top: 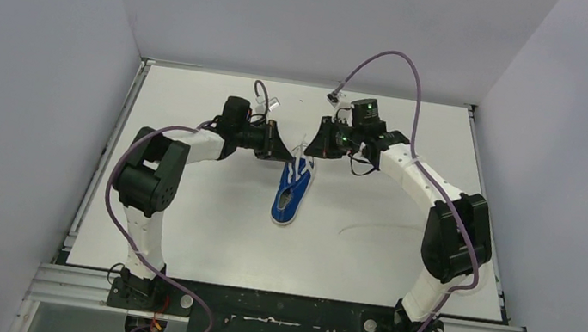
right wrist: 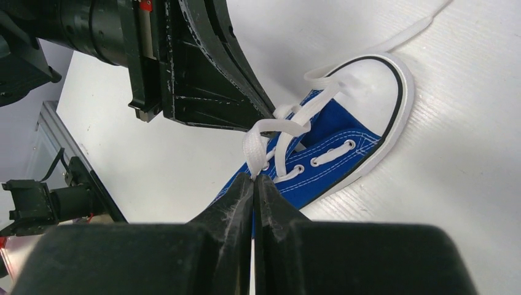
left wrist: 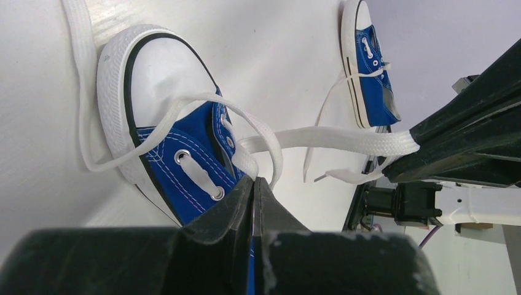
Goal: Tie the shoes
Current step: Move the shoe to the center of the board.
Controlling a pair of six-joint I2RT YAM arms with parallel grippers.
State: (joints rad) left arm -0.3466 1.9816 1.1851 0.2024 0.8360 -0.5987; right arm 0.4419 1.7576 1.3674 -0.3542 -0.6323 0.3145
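Observation:
One blue sneaker [top: 292, 193] with a white toe cap lies mid-table, toe toward the arms. It also shows in the left wrist view [left wrist: 184, 153] and in the right wrist view [right wrist: 344, 147]. My left gripper [top: 286, 157] is shut on a white lace strand [left wrist: 247, 163] by the eyelets; in its own view the jaws [left wrist: 254, 182] are pressed together. My right gripper [top: 309, 147] is shut on another lace strand [right wrist: 257, 146], its jaws [right wrist: 254, 177] closed, and that strand [left wrist: 332, 137] curves slack between shoe and gripper. The second sneaker [left wrist: 368, 67] stands beyond on its sole.
White walls close in the table on the left, back and right. A metal rail [top: 102, 165] runs along the left edge. Purple cables [top: 392, 58] loop above the arms. A loose lace end [left wrist: 77, 67] trails on the table past the toe cap.

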